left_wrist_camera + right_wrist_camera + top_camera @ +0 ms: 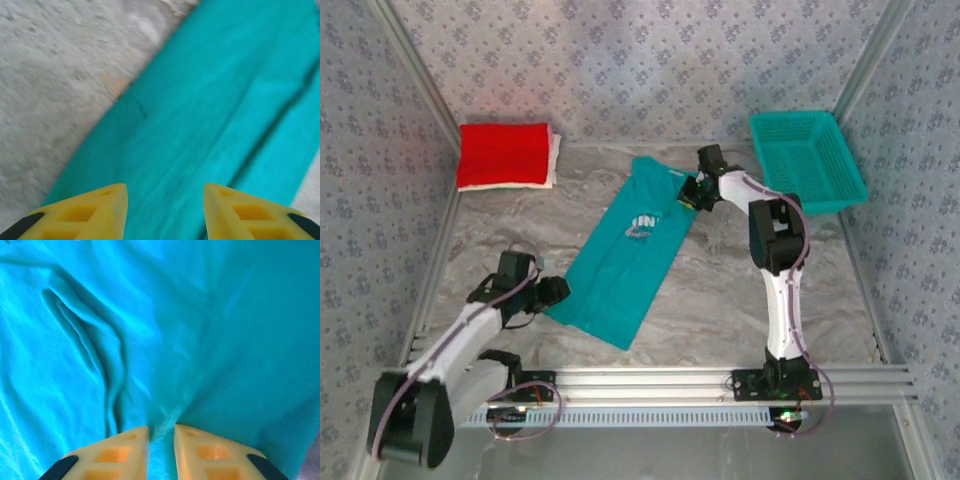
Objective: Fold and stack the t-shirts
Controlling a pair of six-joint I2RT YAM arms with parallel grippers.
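Note:
The teal t-shirt point(625, 250) lies folded into a long strip, slanting across the middle of the table with part of its white print showing. My right gripper point(688, 195) is at the shirt's far right end. In the right wrist view this gripper point(161, 432) is opening over a ridge of teal cloth point(200, 315). My left gripper point(555, 290) is at the shirt's near left corner. Its jaws point(165, 190) stand open over the teal cloth point(210, 100), with nothing gripped. A folded red t-shirt point(502, 153) rests on a folded white one point(553, 155) at the back left.
A teal mesh basket point(807, 160) stands at the back right, close behind the right arm. Patterned walls close in the table on three sides. Bare marble tabletop point(740, 300) lies on either side of the shirt.

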